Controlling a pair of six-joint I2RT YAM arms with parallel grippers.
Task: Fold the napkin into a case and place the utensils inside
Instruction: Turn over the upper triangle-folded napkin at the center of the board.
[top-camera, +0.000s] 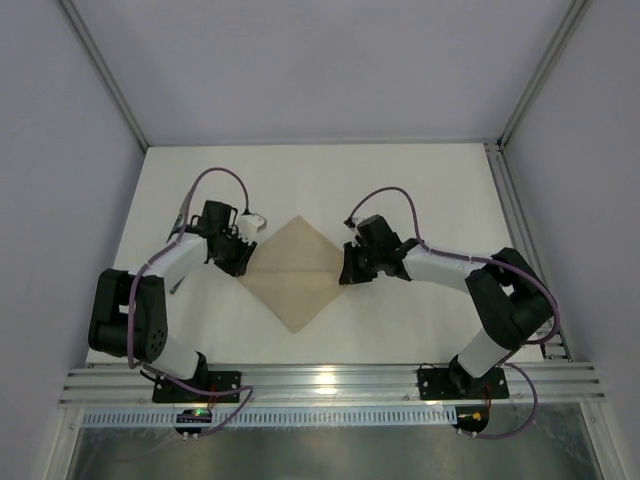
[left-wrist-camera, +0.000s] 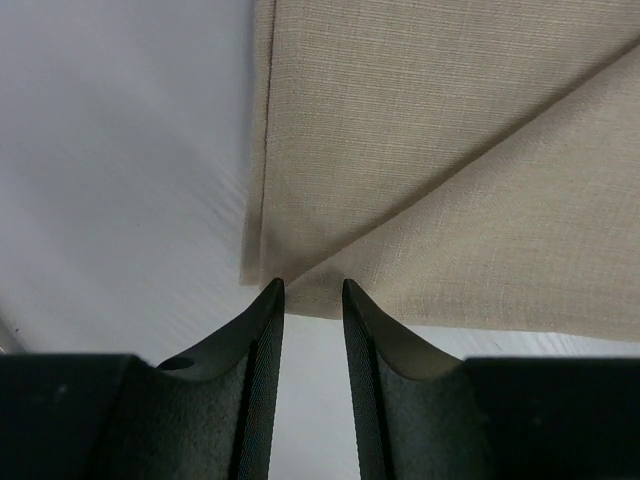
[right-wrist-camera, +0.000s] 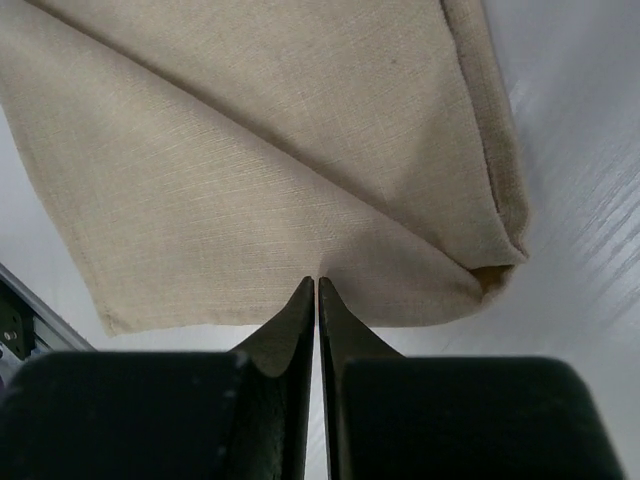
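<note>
Reading left to right across the overhead view, you first meet the left gripper (top-camera: 240, 264), set low at the left corner of the napkin (top-camera: 296, 262). Its jaws stand slightly spread. In the left wrist view the cloth's corner lies just ahead of the fingertips (left-wrist-camera: 270, 300), not between them.

The napkin lies flat on the white table (top-camera: 400, 190) as a diamond, midway between the two arms. A straight fold line runs across it from its left corner to its right corner. The cloth is a plain beige weave with a stitched hem.

At the right corner you find the right gripper (top-camera: 346, 270), its jaws pressed together. In the right wrist view its fingertips (right-wrist-camera: 300, 300) meet at the cloth's edge, just beside a corner where the layers part slightly. Whether any fabric is caught between them you cannot tell.
</note>
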